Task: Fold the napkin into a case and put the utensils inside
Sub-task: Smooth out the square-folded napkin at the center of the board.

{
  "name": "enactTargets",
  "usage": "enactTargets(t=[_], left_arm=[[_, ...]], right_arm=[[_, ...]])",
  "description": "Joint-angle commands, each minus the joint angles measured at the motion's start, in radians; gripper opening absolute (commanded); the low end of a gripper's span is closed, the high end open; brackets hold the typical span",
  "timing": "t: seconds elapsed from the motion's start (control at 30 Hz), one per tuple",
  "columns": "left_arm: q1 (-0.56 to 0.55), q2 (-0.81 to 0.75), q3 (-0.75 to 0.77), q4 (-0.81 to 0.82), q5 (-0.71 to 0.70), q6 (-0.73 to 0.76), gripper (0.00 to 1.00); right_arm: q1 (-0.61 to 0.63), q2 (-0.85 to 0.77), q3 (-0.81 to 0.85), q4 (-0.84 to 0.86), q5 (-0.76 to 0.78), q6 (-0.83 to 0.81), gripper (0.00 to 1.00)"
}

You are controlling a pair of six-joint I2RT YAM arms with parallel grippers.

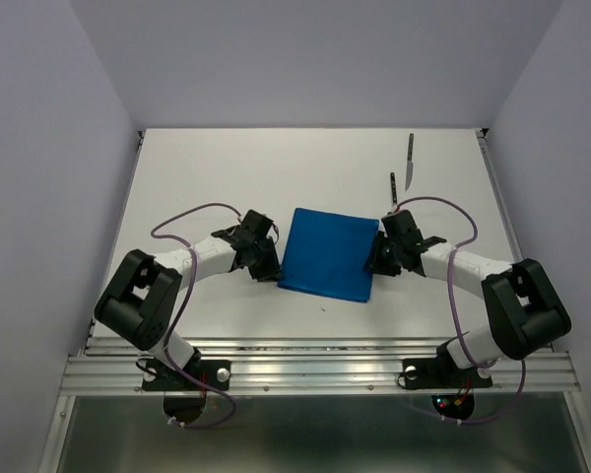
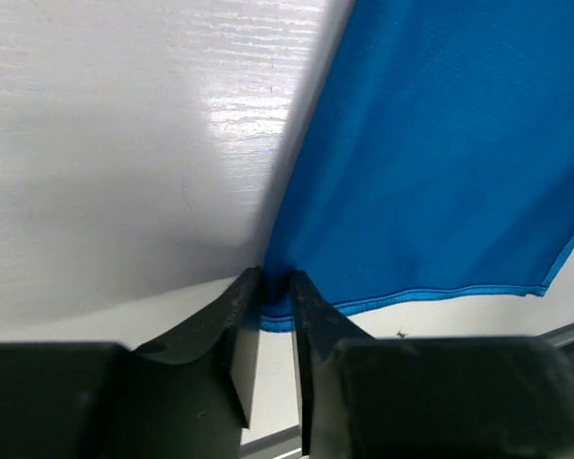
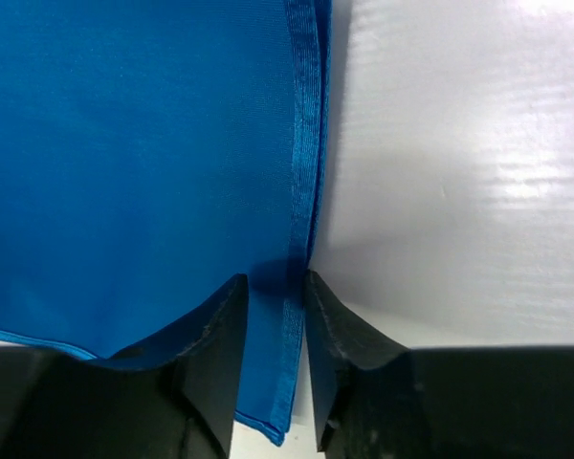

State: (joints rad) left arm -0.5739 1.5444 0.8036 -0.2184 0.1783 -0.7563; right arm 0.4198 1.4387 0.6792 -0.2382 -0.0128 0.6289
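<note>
I see the plain royal-blue cloth napkin (image 1: 327, 254) lying flat mid-way across the white worktop (image 1: 217, 177), toward its front edge. My left gripper (image 2: 275, 277) is closing at its near left corner, its fingers still slightly apart; my right gripper (image 3: 275, 282), open wider, is closing around the hemmed right edge.

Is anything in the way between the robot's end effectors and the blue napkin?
Nothing visible. The left end effector is at the near-left corner of the napkin, the right end effector at its right edge.
</note>
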Motion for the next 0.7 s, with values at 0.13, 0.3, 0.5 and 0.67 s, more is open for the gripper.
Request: enactTargets(t=[0.13, 0.3, 0.5, 0.67], left_arm=[[0.005, -0.032, -0.060, 0.051, 0.039, -0.023, 0.13], [0.003, -0.104, -0.086, 0.051, 0.035, -0.055, 0.00], [0.005, -0.159, -0.086, 0.021, 0.020, -0.074, 0.19], [0.005, -0.190, -0.023, -0.050, -0.039, -0.058, 0.43]], right_arm=[[-0.003, 0.166, 0.078, 0.074, -0.030, -0.021, 0.21], [-0.003, 0.278, 0.169, 0.083, -0.041, -0.054, 0.15], [-0.003, 0.338, 0.270, 0.065, -0.049, -0.087, 0.13], [-0.003, 0.289, 0.304, 0.010, 0.011, -0.116, 0.37]])
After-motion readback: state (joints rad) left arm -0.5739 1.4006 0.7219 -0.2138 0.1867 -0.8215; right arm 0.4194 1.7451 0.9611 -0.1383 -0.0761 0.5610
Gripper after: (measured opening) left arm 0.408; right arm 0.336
